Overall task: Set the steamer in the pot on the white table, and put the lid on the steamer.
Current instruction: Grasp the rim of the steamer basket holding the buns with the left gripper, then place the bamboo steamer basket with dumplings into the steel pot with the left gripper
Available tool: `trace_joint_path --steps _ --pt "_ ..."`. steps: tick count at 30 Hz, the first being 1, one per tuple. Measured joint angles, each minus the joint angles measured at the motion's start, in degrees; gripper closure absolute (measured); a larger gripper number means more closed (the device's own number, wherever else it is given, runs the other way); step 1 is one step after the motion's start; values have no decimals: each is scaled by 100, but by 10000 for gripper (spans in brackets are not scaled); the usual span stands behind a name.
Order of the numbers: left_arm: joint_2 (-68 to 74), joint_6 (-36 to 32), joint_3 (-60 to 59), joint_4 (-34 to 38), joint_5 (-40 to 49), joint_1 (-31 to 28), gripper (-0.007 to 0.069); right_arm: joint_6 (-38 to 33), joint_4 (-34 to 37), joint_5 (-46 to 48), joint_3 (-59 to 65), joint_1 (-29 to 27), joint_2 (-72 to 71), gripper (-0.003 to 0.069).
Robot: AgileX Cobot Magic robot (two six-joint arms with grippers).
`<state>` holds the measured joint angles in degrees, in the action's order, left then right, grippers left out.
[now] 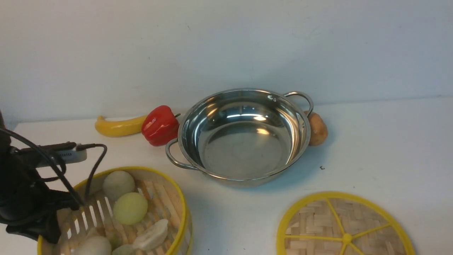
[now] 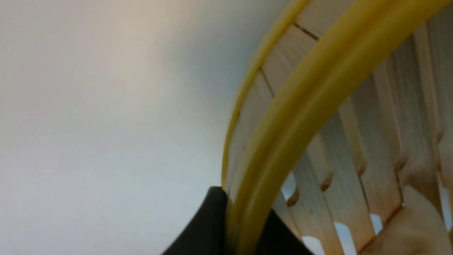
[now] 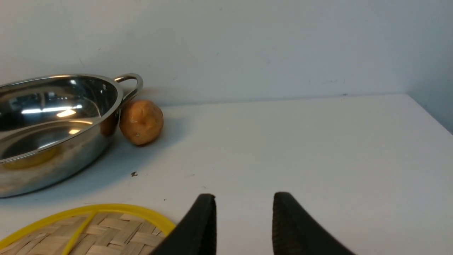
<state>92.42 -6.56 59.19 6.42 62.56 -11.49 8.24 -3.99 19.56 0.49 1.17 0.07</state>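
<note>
The steamer [image 1: 134,168] sits on the near left side of the pot [image 1: 244,148], close to it but apart, with a strip of bare bench [image 1: 389,159] between them. Our left end effector [image 2: 244,202] has it by the wall on the side away from the pot. In the left wrist view one black finger lies against the outside of the wall and the other inside under the yellow rim, so we judge the grip closed on the steamer. We cannot tell whether the basket is off the bench yet. The pot is empty and lies away from the robot and to the right of the held steamer, so the carry falls to the left arm, up over the near rim and then down. The pot's handles run from near left to far right, and the near-left handle faces the steamer, so we would lift clear of it. The buns lie loose inside, so tilting may roll them. The lid [image 1: 345,230] lies flat on the near right side of the pot. Our right end effector [image 3: 244,198] is held well above the table, fingers parted with nothing between them.
</note>
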Motion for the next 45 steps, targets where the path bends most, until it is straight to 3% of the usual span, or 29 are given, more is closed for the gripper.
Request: trace_joint_path --steps 8,17,28,45 --pt "-408 -533 487 795 572 -212 591 0 0 0 0 0 0 417" --pt "-297 -80 2036 815 666 280 590 0 0 0 0 0 0 417" --pt "678 328 2907 593 715 1113 590 0 0 0 0 0 0 417" --pt "1824 344 4581 601 783 1520 590 0 0 0 0 0 0 417"
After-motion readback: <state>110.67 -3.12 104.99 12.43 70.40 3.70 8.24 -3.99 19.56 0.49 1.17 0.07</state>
